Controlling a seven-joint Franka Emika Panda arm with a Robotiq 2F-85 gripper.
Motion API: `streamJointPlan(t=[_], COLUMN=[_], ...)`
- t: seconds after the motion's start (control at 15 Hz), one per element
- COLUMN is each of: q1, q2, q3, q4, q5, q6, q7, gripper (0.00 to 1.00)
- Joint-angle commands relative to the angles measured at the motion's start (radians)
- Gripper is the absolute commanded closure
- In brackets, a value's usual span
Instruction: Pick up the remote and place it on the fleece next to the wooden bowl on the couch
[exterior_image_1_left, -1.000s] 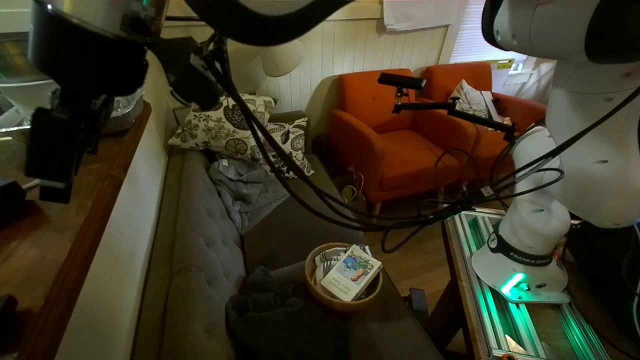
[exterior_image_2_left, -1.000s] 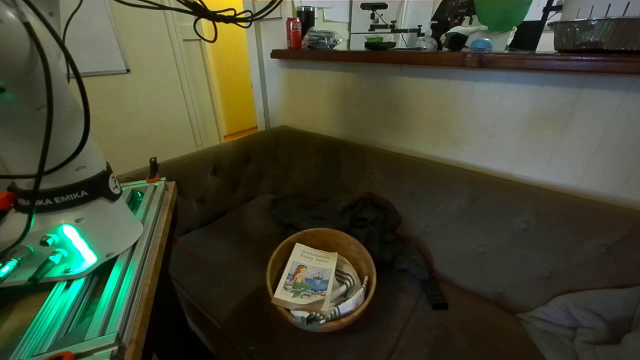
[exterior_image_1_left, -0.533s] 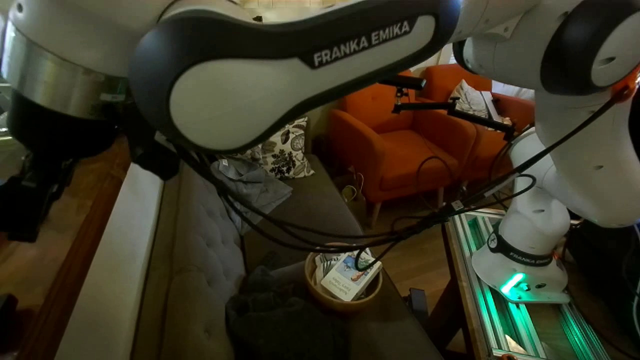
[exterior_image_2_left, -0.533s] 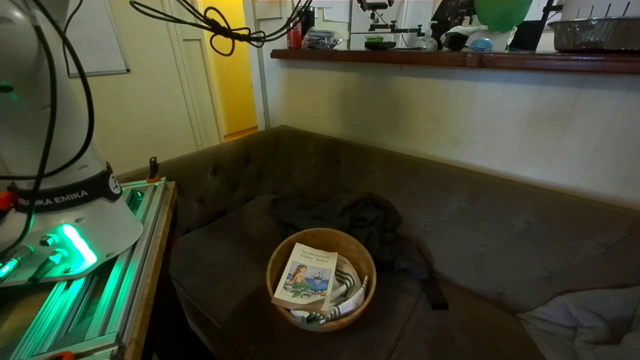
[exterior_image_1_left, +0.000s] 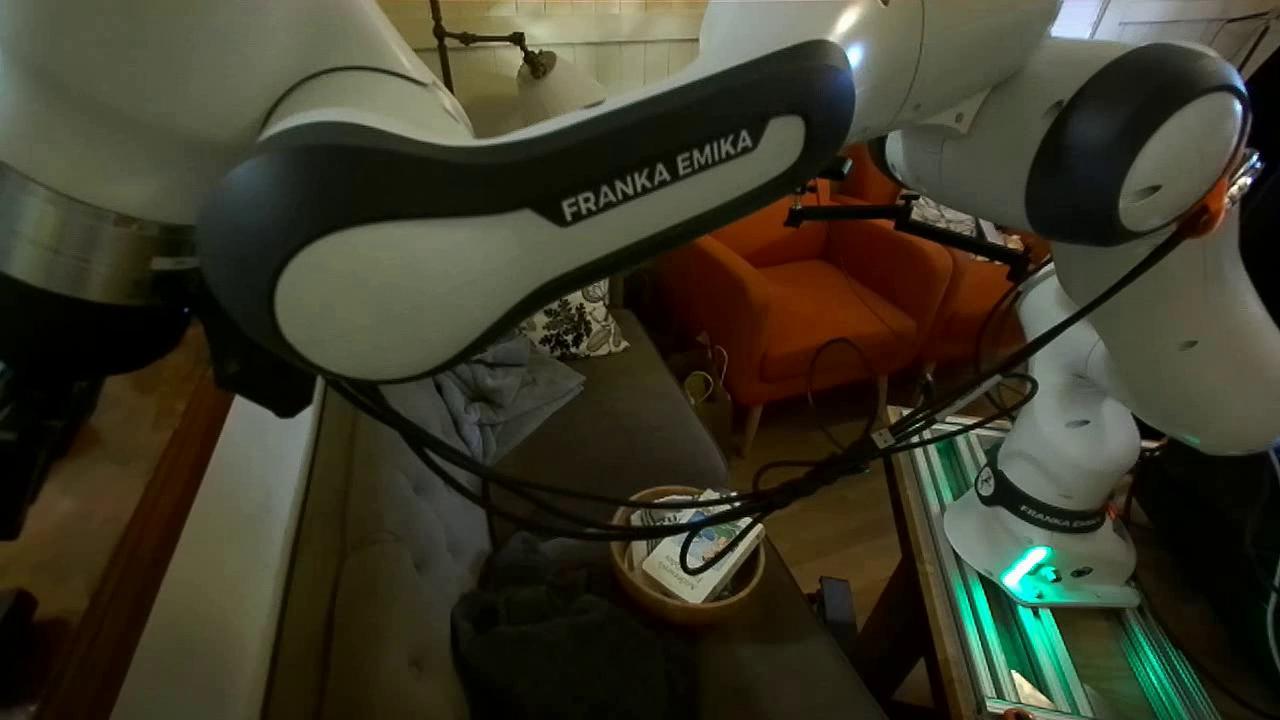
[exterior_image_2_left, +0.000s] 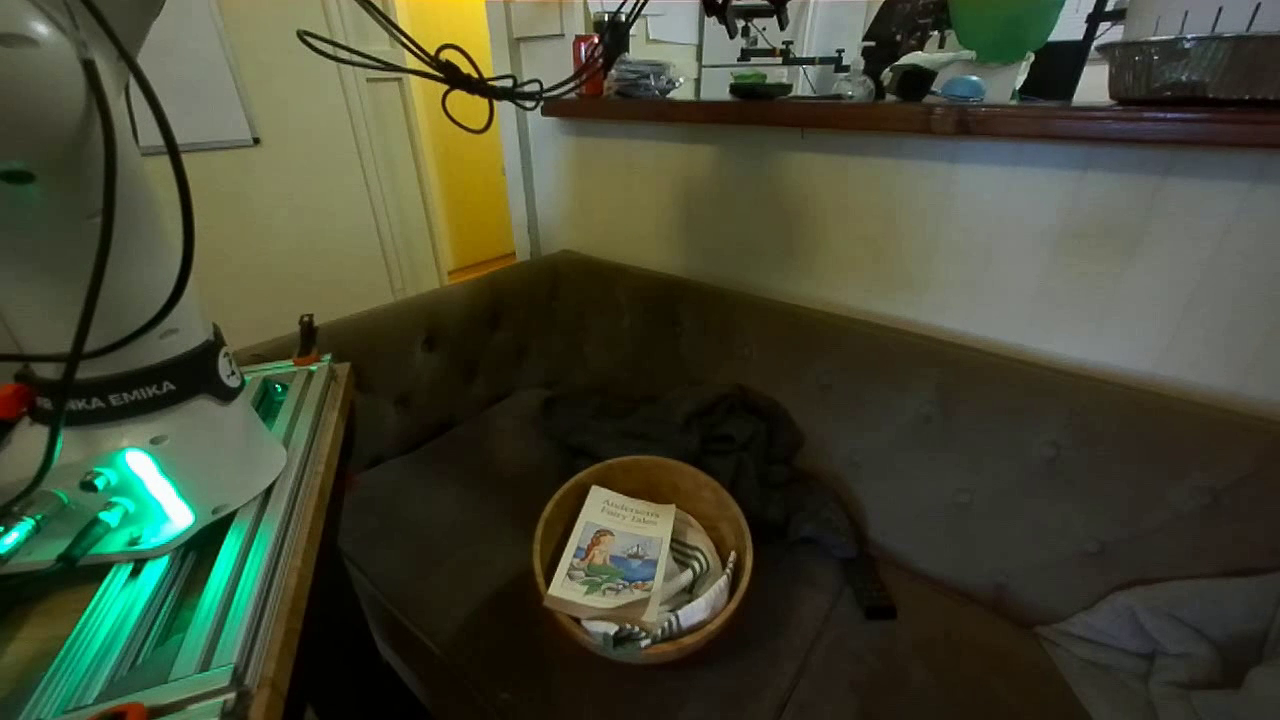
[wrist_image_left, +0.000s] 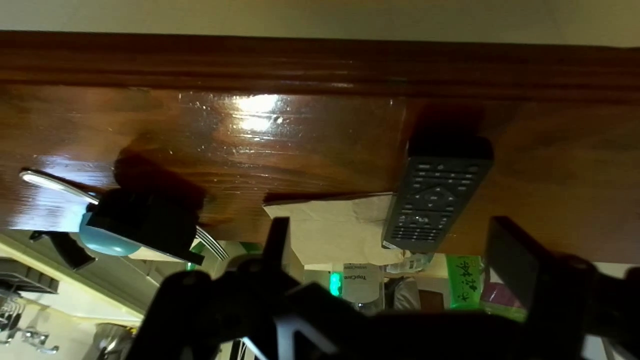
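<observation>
A black remote (wrist_image_left: 425, 205) with rows of buttons lies on the brown wooden ledge (wrist_image_left: 320, 165) in the wrist view, its lower end beside brown paper. My gripper (wrist_image_left: 390, 225) is open and empty, its fingers on either side of the remote's lower end, apart from it. In an exterior view the gripper (exterior_image_1_left: 45, 450) is partly cut off over the ledge. The wooden bowl (exterior_image_2_left: 690, 485), holding a book and striped cloth, sits on the dark couch (exterior_image_2_left: 930, 480). A dark fleece (exterior_image_2_left: 700, 430) lies behind it; it also shows in an exterior view (exterior_image_1_left: 570, 640).
A dark remote-like object (exterior_image_2_left: 870, 590) lies on the couch beside the fleece. Brown paper (wrist_image_left: 335, 225) and a black object (wrist_image_left: 145, 220) with a fork are on the ledge. Arm cables (exterior_image_1_left: 600, 515) hang over the bowl. A grey blanket (exterior_image_1_left: 510, 390) and pillows lie farther along.
The arm has come down and shifted left in an exterior view, with the gripper lower over the ledge. Its cables now hang across the bowl. Things on the couch have not moved.
</observation>
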Motion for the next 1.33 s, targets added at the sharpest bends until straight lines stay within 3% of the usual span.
streamJointPlan(t=[0.0,0.53,0.93,1.27], q1=[-0.001,0.017,0.069,0.072], q2=[0.000,0.067,0.210,0.310], q3=[0.000,-0.004,-0.063,-0.021], q4=[0.000,0.073,0.247,0.377], q5=[0.000,0.003,0.000,0.033], q6=[0.000,0.052,0.051,0.034], q7=[0.000,0.057,0.096,-0.005], gripper=[0.00,0.00,0.00,0.00])
